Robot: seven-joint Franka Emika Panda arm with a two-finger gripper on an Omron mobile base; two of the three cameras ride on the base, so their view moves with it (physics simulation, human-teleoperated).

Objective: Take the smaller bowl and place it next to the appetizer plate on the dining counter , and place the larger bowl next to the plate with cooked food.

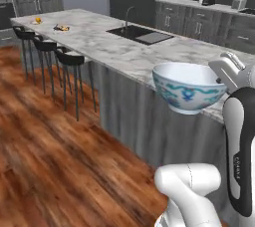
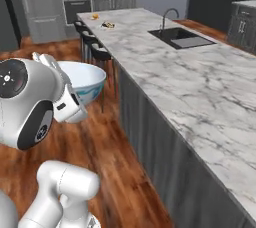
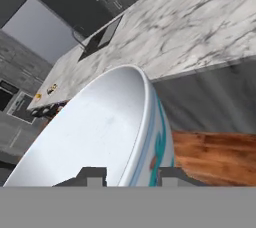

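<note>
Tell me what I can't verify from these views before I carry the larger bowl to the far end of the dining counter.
- Two plates at the dining counter's far end: too small in both base views to tell appetizer from cooked food.
- Firmness of the grip on the larger bowl: hand view shows only a fingertip on each side of the rim; right base view, arm blocks it.
- Smaller bowl: cannot be made out.

Base cameras flank the arm — both share the dining counter (image 1: 124,52).

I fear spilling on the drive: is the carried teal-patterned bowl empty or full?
Empty. The larger bowl shows a bare pale inside in the hand view; the gripper clamps its rim, and it rides upright beside the dining counter.
</note>
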